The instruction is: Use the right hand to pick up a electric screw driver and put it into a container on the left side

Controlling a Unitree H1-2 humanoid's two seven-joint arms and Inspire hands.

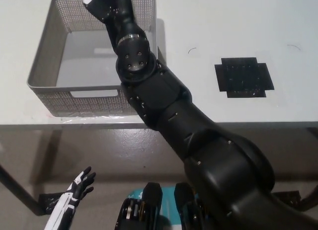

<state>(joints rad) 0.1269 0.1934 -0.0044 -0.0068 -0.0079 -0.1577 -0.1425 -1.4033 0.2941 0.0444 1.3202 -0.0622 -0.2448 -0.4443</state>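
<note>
Right hand over the basket's far side, cropped; grip unreadable. Screwdriver nowhere visible, perhaps in that hand. Judged step: placing. Next: lowering inside, releasing. Left hand low, idle, fingers spread.

White table, pale and matte, filling the upper part of the view, front edge running straight across. Black patch lying flat on the tabletop toward the right, cross-like in outline with stepped corners, edges slightly ragged. Thin dark curved mark on the surface left of the patch; another faint one near the right border. Below the table edge, grey floor with a dull sheen. Dark slanted bar at the lower left, crossing the floor.
</note>
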